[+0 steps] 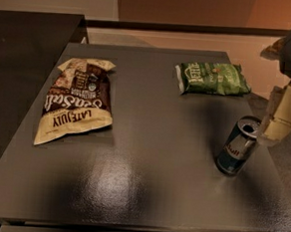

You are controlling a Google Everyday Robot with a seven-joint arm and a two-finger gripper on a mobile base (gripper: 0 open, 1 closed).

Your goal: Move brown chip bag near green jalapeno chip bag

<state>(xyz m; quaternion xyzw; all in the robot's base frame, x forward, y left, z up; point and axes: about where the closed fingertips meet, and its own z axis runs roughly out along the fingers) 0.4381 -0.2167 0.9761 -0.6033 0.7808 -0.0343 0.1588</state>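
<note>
The brown chip bag (77,101) lies flat on the left side of the dark table (146,183), its cream bottom edge toward the front. The green jalapeno chip bag (212,78) lies flat at the back right of the table, well apart from the brown bag. My gripper (281,120) hangs at the right edge of the view, over the table's right side, just right of a drink can and far from the brown bag. It holds nothing that I can see.
A blue-silver drink can (238,146) stands upright on the right of the table, in front of the green bag and right beside the gripper. A second dark surface (25,45) lies to the back left. The floor shows beyond the table.
</note>
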